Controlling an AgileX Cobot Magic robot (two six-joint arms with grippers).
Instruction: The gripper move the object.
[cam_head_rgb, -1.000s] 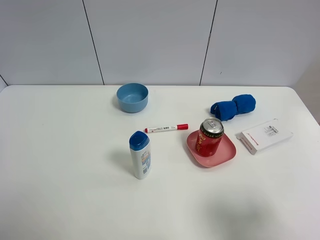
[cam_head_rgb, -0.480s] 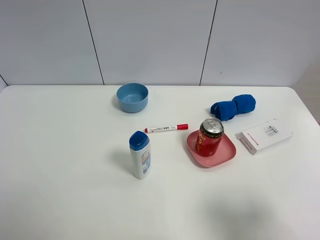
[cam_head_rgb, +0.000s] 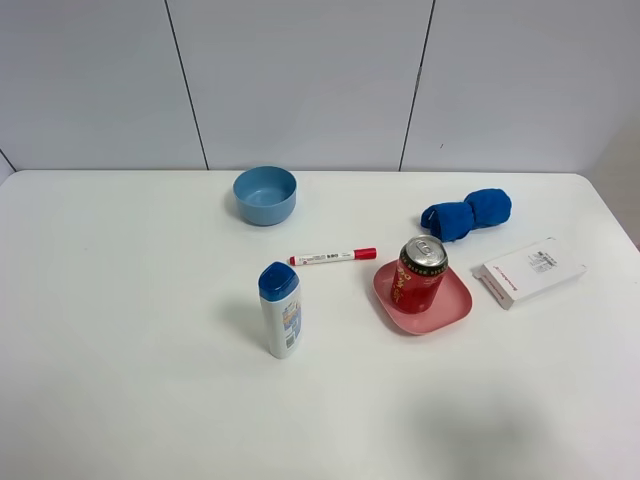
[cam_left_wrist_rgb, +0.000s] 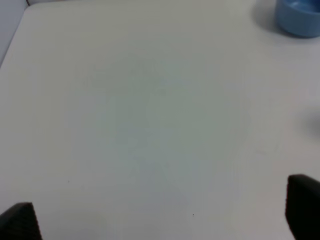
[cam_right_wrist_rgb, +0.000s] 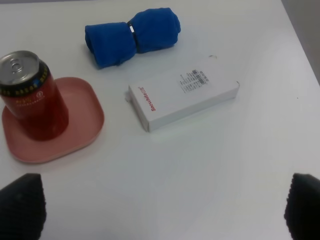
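Note:
The red drink can (cam_head_rgb: 421, 272) with a silver top stands upright on a pink plate (cam_head_rgb: 456, 302) right of the table's middle. It also shows in the right wrist view (cam_right_wrist_rgb: 31, 95), on the plate (cam_right_wrist_rgb: 86, 125). My right gripper (cam_right_wrist_rgb: 162, 207) is open and empty, its black fingertips (cam_right_wrist_rgb: 20, 205) wide apart, some way short of the can. My left gripper (cam_left_wrist_rgb: 160, 215) is open and empty over bare white table, with only its fingertips (cam_left_wrist_rgb: 304, 205) showing. Neither arm shows in the exterior high view.
A white blue-capped bottle (cam_head_rgb: 281, 310) stands left of the plate, with a red-capped marker (cam_head_rgb: 333, 257) behind it. A blue bowl (cam_head_rgb: 265, 195) (cam_left_wrist_rgb: 299, 17) sits at the back. A rolled blue cloth (cam_head_rgb: 466, 214) (cam_right_wrist_rgb: 132, 35) and a white box (cam_head_rgb: 528, 271) (cam_right_wrist_rgb: 182, 97) lie to the right.

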